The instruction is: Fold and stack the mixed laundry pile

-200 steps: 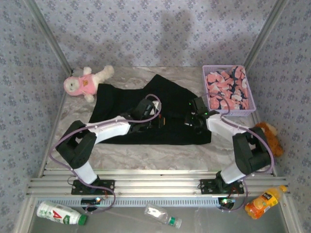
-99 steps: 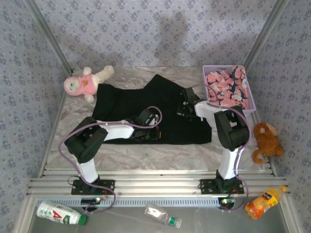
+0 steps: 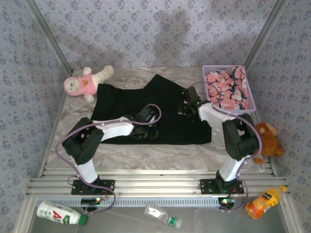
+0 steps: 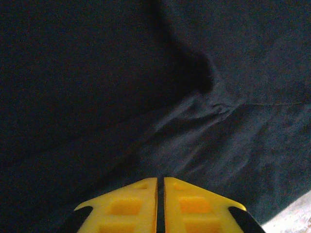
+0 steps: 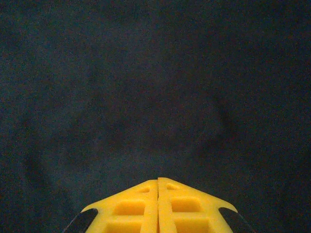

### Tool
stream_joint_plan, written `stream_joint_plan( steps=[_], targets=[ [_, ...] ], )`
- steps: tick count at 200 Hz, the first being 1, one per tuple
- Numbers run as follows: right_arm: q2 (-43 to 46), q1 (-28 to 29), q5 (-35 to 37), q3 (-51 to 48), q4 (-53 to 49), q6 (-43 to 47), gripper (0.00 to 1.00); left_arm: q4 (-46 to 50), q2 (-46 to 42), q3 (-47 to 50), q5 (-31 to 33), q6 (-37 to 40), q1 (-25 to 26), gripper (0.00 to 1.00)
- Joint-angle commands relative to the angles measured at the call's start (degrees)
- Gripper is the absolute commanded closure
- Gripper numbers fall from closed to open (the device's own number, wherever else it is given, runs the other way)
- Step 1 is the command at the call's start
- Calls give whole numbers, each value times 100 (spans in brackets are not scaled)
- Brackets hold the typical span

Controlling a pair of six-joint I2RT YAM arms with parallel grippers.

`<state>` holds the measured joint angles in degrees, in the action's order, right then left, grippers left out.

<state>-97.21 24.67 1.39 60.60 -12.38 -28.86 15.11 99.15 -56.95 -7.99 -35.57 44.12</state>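
Observation:
A black T-shirt [image 3: 146, 104] lies spread over the middle of the table [image 3: 160, 155], with a sleeve reaching toward the far left. A pink printed garment [image 3: 227, 88] is bunched inside the lavender basket [image 3: 233, 112]. My left gripper [image 3: 148, 131] hovers low over the shirt's near half. Its yellow fingers [image 4: 131, 204] are shut to a hairline slit, and a pucker of black cloth [image 4: 214, 97] lies just ahead. My right gripper [image 3: 183, 110] is over the shirt's right part, beside the basket. In the right wrist view the right gripper [image 5: 158, 179] is shut over smooth black cloth [image 5: 146, 87].
A pink-and-white plush toy [image 3: 82, 85] lies at the far left corner. A brown teddy [image 3: 266, 136] sits at the right edge. An orange juice bottle [image 3: 265, 201], a green-and-white bottle [image 3: 60, 212] and a clear bottle [image 3: 163, 216] lie in front of the arm bases.
The right arm has swung so its gripper moved farther back over the shirt, and slightly left. The left gripper has drawn slightly left and nearer, and its jaws have parted a hair.

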Motion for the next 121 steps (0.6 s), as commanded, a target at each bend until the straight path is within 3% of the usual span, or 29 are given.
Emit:
stream_joint_plan(
  steps=[1,27,47,121],
  targets=[
    [344,420,-102,-480,-560,-129,85,581,-666,131,623,127,-323,83],
    [367,758,-29,-766,-584,-440,67,766,-1096,731,751,134,-749,79],
    [171,893,102,-773,-612,-557,60,783,-1362,1116,839,178,-825,78],
    [-341,854,361,-752,-870,-1004,62,206,-1908,1719,623,37,-765,78]
  ],
)
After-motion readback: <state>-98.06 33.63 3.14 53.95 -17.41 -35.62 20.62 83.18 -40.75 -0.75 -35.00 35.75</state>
